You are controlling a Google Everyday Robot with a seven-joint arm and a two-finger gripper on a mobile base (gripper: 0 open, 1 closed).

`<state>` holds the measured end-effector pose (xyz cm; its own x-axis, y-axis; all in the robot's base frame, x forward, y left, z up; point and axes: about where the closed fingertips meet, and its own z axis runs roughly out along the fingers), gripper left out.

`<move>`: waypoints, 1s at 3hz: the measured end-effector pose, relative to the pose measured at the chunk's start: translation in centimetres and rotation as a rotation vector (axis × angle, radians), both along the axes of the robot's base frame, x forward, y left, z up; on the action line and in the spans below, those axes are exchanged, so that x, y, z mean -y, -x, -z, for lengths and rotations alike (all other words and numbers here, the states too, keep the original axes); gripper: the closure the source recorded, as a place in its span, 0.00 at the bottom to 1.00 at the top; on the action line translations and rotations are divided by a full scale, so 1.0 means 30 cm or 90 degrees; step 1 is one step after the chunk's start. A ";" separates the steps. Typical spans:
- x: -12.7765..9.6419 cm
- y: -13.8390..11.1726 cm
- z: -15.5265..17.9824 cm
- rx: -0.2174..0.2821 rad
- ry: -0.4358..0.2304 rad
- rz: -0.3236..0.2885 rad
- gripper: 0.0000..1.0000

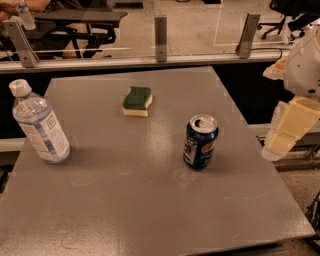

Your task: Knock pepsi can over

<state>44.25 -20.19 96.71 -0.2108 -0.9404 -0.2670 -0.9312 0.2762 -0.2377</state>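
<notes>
- Gripper of the robot hangs at the right edge of the view, outside the right side of the table. It shows as pale cream-yellow blocks under a white rounded part of the arm. It touches nothing, and it is spread wide open.
- On the near part of the grey table top there are only some faint pale scuff marks.
- Farther in, right of the middle, the pepsi can stands upright on the table. It is dark blue with a silver top, and the round red-white-blue logo faces toward the front right. The can is well apart from the gripper; a strip of table top and the table's right edge lie between them.
- At about the same depth, near the left edge, stands a water bottle of clear plastic with a white cap and a pale label. It is on its base and well apart from the can.
- Behind these two, near the middle of the table, lies a sponge, green on top and yellow below. It lies flat and touches neither the bottle nor the can.
- Beyond the far edge runs a metal rail with upright posts that hold a clear panel.
- Behind the panel I see a pale floor, a dark desk at the left and an office chair at the right.
</notes>
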 end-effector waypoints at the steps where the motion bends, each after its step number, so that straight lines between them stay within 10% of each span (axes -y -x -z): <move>1: -0.074 -0.013 0.053 -0.002 -0.052 -0.013 0.00; 3: -0.227 -0.047 0.148 -0.008 -0.158 -0.049 0.00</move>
